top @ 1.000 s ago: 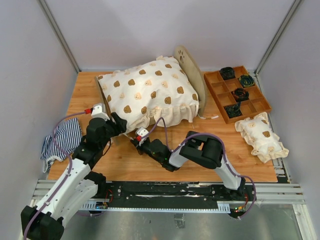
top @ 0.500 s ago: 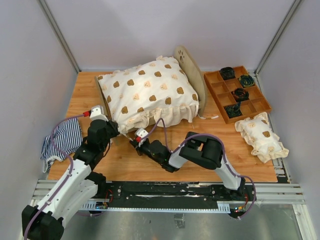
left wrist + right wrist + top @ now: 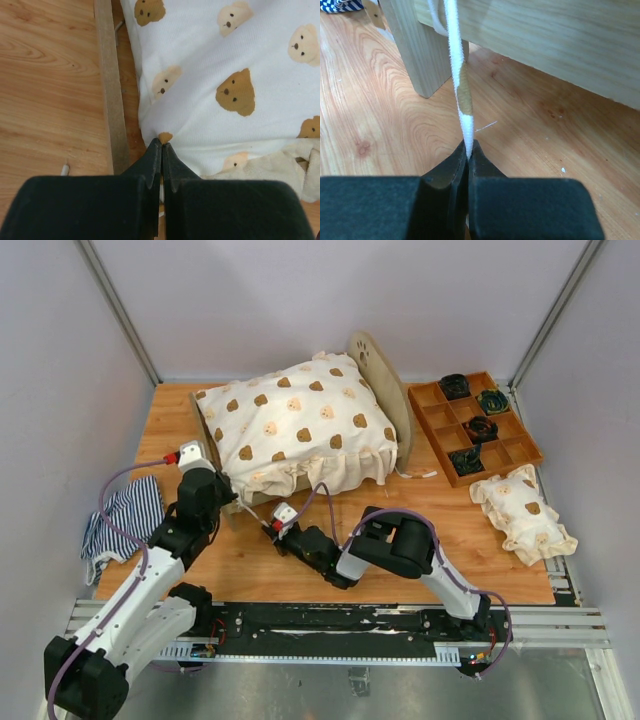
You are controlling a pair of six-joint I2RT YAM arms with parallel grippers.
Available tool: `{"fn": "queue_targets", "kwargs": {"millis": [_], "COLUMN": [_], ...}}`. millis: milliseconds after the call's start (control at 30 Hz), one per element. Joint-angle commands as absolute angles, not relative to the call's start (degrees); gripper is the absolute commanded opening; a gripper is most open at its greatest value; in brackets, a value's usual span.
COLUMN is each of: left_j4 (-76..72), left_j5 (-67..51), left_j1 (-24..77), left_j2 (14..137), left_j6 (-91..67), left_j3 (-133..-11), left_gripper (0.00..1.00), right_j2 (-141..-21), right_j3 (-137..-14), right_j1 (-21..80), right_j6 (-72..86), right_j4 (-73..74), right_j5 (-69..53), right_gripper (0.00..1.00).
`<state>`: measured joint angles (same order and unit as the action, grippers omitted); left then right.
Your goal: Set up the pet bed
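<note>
left gripper (image 3: 161, 144) slid back left; it and right gripper (image 3: 468, 148) clamped tight on pet bed (image 3: 392, 405) cover (image 3: 300, 425) hem. floppy, you grip corners.

A light wooden surface (image 3: 250, 560) is enclosed on three sides by plain pale grey walls (image 3: 300, 300); a metal rail frame (image 3: 400, 625) is fixed along its near edge.

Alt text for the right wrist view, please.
The right claw is shut on a taut white cloth strip with a tan patch, which runs up past a wooden bed leg. A wood-grain table lies beneath.
</note>
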<state>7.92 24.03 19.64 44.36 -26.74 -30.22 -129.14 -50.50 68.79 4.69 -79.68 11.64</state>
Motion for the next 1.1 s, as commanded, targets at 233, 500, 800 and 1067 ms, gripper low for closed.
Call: {"fn": "queue_targets", "kwargs": {"millis": [233,500,800,1067], "left_j4": [7.1,7.3,7.0,7.0], "left_j5": [21.6,20.0,18.2,18.6], "left_j1": [19.3,19.3,19.3,19.3], "left_j2": [41.1,38.7,37.2,36.5], "left_j6": [-26.8,-27.0,-28.8,-29.0], "left_j3": [-31.6,-30.1,-29.0,-28.3], "left_gripper": [0.0,0.0,0.0,0.0], "right_j2": [-115.9,-108.2,-109.1,-113.1], "right_j3": [-41.1,-40.5,-48.1,-53.9], "right_j1": [69.5,69.5,69.6,70.0], "right_j6": [-4.8,0.5,18.5,20.6], "right_j4": [-78.9,-78.1,-72.6,-68.3], "right_j5": [14.1,15.7,17.6,20.9], "right_gripper": [0.35,0.4,0.39,0.47]}}
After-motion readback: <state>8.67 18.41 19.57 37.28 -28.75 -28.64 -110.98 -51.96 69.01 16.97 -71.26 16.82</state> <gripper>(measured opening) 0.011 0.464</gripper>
